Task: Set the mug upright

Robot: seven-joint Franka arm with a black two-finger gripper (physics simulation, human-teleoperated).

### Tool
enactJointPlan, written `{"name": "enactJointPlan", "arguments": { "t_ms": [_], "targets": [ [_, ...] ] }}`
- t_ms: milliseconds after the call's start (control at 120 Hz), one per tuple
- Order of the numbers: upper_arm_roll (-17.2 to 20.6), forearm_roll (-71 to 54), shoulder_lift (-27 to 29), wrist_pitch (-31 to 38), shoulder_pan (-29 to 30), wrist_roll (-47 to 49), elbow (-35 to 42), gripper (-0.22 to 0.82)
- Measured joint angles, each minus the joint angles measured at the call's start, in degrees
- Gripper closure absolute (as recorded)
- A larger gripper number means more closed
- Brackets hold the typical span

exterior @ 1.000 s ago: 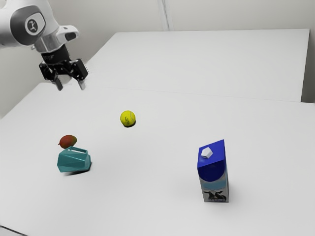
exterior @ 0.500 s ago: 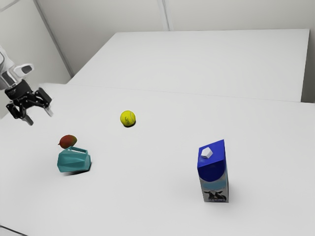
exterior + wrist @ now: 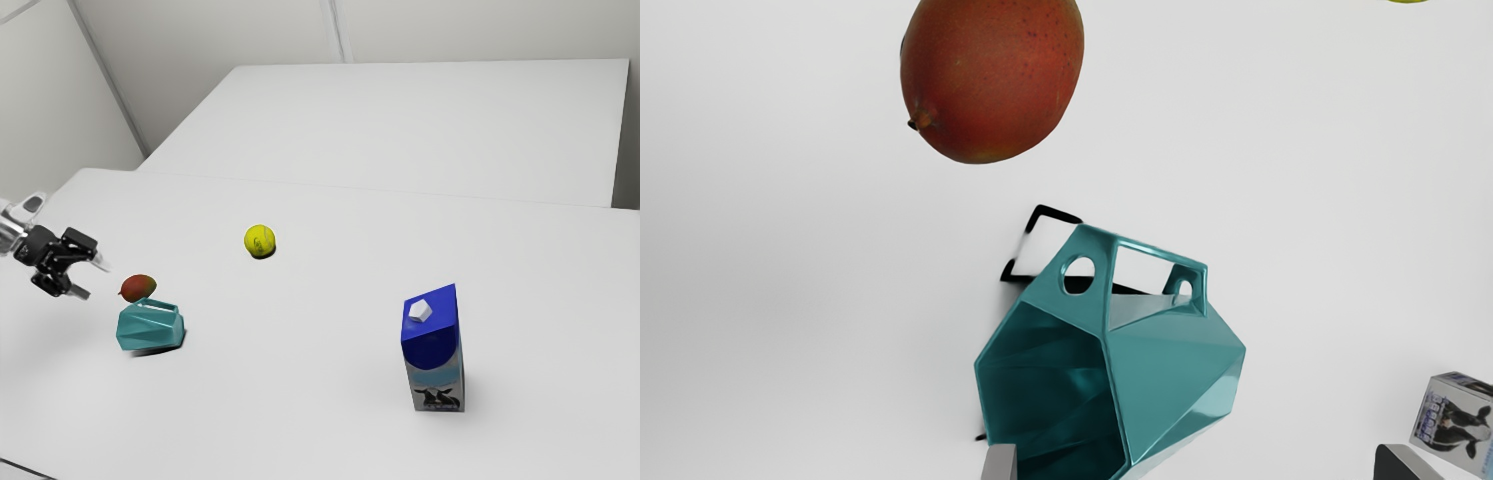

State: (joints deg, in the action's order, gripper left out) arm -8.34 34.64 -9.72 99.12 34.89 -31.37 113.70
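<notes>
Mug [image 3: 150, 327] on its side, white tabletop [image 3: 290, 400], pale plain walls [image 3: 200, 40]

The arm [image 3: 10, 230] is white and silvery grey, with a rounded white piece [image 3: 24, 208] bearing a grey oval. The gripper [image 3: 89, 278] is black and angular (rather knobbly, really), its fingers [image 3: 1000, 463] ending in squared grey tips, one with a black face.

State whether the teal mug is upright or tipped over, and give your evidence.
Tipped over: the mug lies on its side on the table, its open mouth facing sideways, away from the milk carton.
</notes>
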Motion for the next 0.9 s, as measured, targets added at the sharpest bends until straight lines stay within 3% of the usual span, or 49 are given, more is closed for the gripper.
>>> {"name": "enactJointPlan", "arguments": {
  "t_ms": [300,700,800,900],
  "targets": [
    [-0.1,10.4,-3.6,-0.9,0.8,-12.3,4.1,0.02],
    [-0.1,12.3,-6.6,-8.2,1.0,-17.7,5.1,0.03],
    [-0.1,12.3,-6.9,-9.2,0.7,-18.3,5.3,0.09],
    [-0.1,12.4,-7.0,-9.9,0.5,-18.7,5.4,0.25]
  ]
}}
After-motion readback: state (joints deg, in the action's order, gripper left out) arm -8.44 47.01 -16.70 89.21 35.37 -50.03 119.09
